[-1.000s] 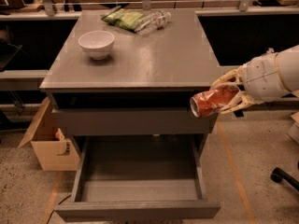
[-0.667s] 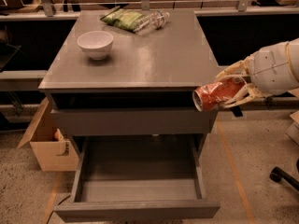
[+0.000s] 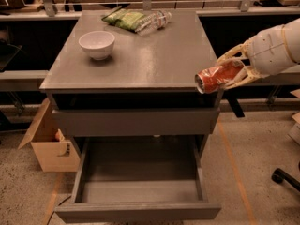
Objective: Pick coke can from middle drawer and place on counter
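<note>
The coke can (image 3: 218,77), red, dented, with a silver end facing left, lies sideways in my gripper (image 3: 229,74). The gripper is shut on it and holds it in the air at the counter's (image 3: 154,60) front right corner, a little higher than the top. The arm comes in from the right edge. The middle drawer (image 3: 140,184) is pulled out wide below and shows a bare grey floor.
A white bowl (image 3: 97,44) stands on the counter's left. A green snack bag (image 3: 123,19) and a clear water bottle (image 3: 155,20) lie at its back. A cardboard box (image 3: 49,144) sits on the floor at the left. A chair wheel (image 3: 280,175) shows at the right.
The gripper has carried the can upward, from just above the level of the counter top to a little higher.
</note>
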Tool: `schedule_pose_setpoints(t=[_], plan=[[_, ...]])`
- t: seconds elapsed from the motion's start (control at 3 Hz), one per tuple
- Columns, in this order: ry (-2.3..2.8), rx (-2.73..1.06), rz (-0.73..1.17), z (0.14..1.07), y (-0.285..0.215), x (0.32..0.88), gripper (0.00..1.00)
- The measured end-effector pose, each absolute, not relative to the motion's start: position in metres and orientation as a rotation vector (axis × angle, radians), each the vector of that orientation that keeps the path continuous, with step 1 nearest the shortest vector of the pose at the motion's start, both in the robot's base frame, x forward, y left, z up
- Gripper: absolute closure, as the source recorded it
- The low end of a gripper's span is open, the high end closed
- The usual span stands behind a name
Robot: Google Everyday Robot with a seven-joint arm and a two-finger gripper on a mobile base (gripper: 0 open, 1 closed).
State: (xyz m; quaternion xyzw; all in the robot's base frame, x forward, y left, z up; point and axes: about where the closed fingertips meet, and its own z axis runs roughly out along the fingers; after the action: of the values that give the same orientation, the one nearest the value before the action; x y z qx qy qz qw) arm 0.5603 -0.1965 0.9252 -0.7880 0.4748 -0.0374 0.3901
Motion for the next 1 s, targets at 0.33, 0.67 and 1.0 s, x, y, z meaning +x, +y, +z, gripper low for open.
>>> schedule_pose_setpoints(t=[0.33, 0.67, 1.0], plan=[[1.169, -2.009, -0.057, 0.909, -0.196, 0.610, 1.00], [1.152, -2.023, -0.009, 0.888, -0.191, 0.655, 1.00], [1.123, -2.053, 0.034, 0.868, -0.180, 0.696, 1.00]])
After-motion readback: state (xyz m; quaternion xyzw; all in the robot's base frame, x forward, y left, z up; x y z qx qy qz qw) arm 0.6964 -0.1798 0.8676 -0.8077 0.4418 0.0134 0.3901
